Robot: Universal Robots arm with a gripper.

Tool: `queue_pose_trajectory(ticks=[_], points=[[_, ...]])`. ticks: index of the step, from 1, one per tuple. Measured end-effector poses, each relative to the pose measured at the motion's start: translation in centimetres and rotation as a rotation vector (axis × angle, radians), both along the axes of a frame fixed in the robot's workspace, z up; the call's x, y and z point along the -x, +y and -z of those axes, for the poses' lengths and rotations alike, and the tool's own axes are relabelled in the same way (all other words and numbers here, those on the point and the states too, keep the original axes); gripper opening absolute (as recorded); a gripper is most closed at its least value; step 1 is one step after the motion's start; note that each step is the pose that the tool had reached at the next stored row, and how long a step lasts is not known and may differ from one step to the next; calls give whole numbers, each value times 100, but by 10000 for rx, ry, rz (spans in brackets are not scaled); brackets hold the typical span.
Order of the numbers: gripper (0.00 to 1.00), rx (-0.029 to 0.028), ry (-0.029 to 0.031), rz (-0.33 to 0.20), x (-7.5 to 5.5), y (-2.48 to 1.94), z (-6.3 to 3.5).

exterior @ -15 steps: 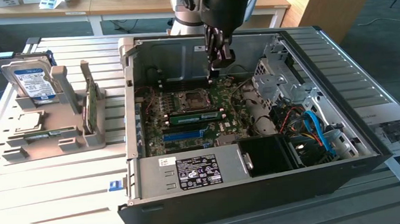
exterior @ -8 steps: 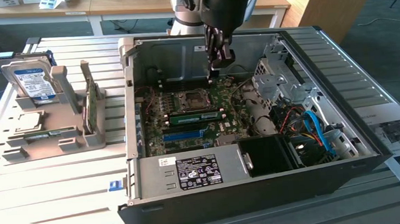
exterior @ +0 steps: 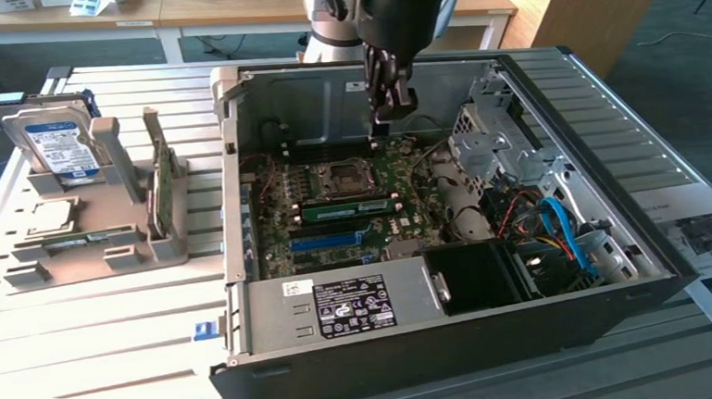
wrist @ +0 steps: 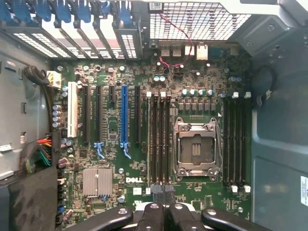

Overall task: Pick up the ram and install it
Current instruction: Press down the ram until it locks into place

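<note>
RAM: green stick on edge in slot of mobo, just beside CPU socket, inside PC case. Your claw pinched tight, empty, hovers above RAM slots, apart from stick. Prob. seating stage: keep claw centred over stick, push straight down, even pressure, check 2 ends sit level.
</note>
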State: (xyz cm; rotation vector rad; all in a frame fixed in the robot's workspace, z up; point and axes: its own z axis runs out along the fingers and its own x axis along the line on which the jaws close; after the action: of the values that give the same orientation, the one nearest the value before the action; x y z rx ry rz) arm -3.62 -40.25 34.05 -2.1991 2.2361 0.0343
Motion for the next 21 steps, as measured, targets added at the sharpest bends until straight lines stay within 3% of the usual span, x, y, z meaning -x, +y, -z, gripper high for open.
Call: queue_pose_trajectory(ticks=[3, 4, 13, 21], points=[[11, -127, 1, 22, 0, -3, 0], [11, -143, 0, 25, 1, -4, 0], [11, -133, 6, 23, -16, -7, 0], [11, -93, 34, 31, -127, -19, 1]])
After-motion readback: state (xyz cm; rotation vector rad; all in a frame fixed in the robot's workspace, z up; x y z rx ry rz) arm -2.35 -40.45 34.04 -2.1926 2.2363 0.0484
